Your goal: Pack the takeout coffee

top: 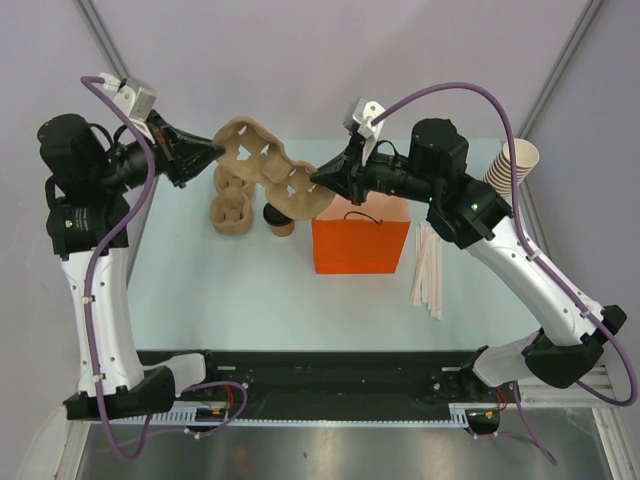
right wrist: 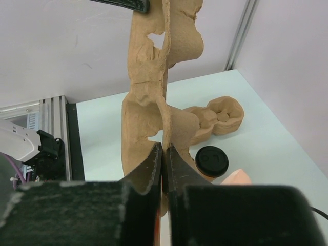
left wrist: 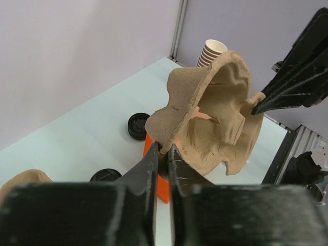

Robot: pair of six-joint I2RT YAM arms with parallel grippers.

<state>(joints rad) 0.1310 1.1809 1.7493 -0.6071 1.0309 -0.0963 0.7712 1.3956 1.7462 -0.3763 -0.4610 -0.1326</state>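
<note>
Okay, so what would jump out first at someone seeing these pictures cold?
A brown pulp cup carrier hangs in the air between the left gripper and the right gripper, each pinching one end. Down on the table stands the bright orange bag, the takeout coffee just left of it.

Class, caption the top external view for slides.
Left pincer and right pincer hold a pulp cup carrier by the orange bag.
</note>
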